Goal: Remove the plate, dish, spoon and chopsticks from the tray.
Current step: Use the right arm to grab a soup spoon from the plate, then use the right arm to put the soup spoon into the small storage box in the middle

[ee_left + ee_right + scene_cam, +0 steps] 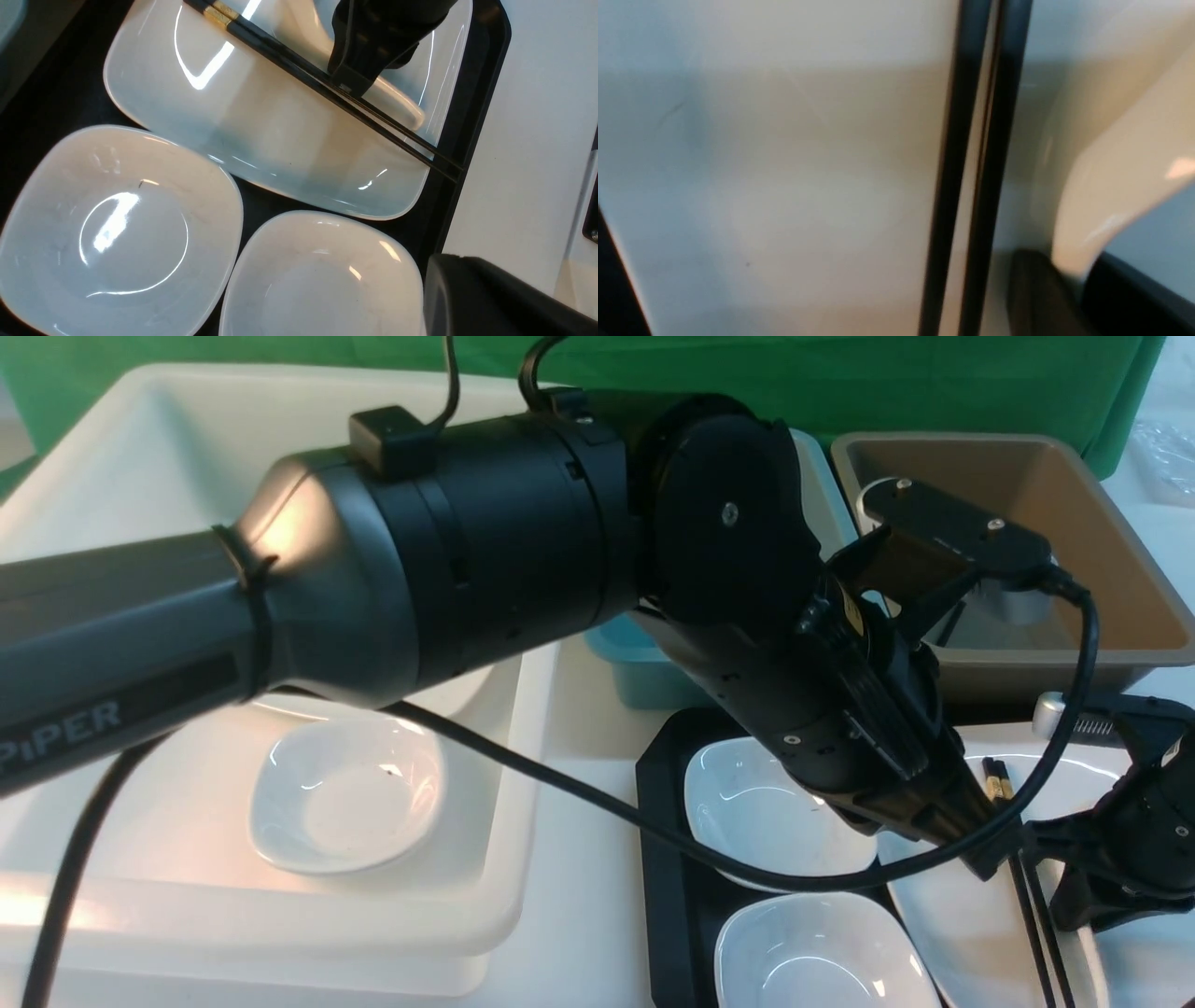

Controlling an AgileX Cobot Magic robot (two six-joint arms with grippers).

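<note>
Spoon [399,106] handle beside chopsticks [280,51] on plate [261,140]; right jaws down around the spoon handle, grip unclear; left jaws closed.

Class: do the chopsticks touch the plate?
Touching. The left wrist view shows the chopsticks lying flat across the plate and resting on its rim near their thin tips.

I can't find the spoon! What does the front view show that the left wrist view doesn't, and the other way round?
Only the front view: the white tub with a little dish inside, and the green cloth.
Only the left wrist view: the thin tips of the chopsticks.
Both: the spoon, the plate, the chopsticks across it, two small dishes and the black tray.
</note>
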